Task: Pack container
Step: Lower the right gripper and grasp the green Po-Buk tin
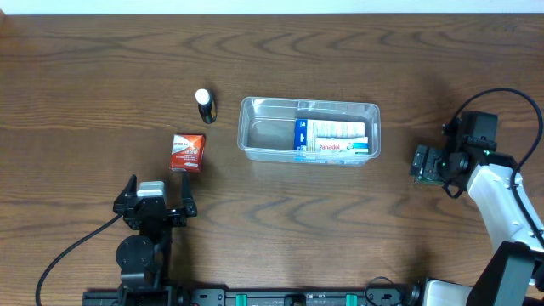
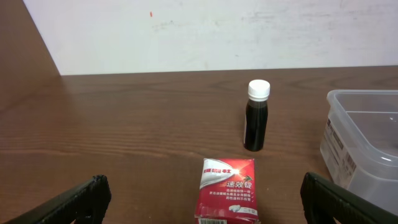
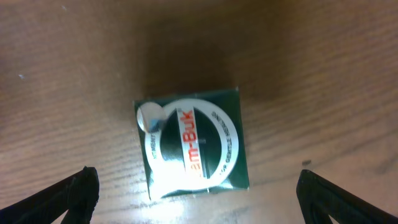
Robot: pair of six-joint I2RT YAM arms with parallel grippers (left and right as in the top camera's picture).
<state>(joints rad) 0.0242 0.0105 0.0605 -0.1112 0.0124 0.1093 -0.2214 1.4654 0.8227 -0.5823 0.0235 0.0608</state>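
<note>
The container (image 1: 268, 136) sits mid-frame in the overhead view with a blue-and-white box (image 1: 333, 138) inside; the right gripper (image 3: 196, 180) hangs spread wide astride a green box (image 3: 189, 144), gripping nothing; the left gripper (image 1: 158, 180) gapes empty before a red box (image 2: 227, 186); next, I'd judge, lower and close on the green box.

Robot lab, two cabled arms (image 1: 500, 194), wooden table (image 1: 76, 59), white wall (image 2: 186, 34)
</note>
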